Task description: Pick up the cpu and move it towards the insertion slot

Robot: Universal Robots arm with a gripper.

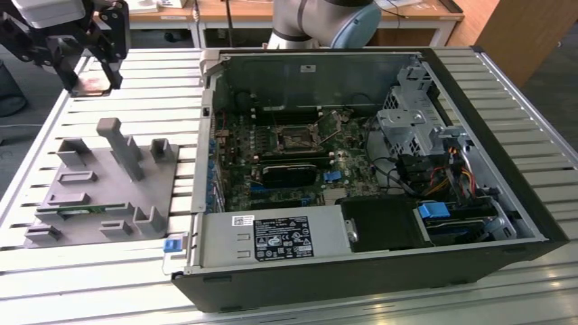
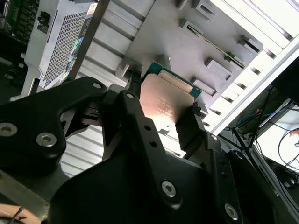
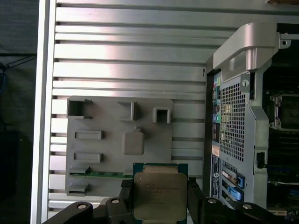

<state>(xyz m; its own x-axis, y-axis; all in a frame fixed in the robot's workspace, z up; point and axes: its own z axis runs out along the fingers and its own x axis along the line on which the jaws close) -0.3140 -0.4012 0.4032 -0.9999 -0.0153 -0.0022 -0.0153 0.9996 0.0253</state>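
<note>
The cpu (image 3: 159, 195) is clamped between the two black fingers (image 3: 126, 198) of the gripper (image 1: 91, 82), lid up; the faint print on it is too small to read. The gripper hangs raised above the table (image 1: 505, 88), well outside the computer case (image 1: 361, 277) on the exterior view's left. A grey fixture plate (image 3: 117, 140) lies beside the case. The insertion slot (image 1: 294, 139) lies inside the case. A white label (image 1: 281, 238) sits inside the case; its writing is illegible.
</note>
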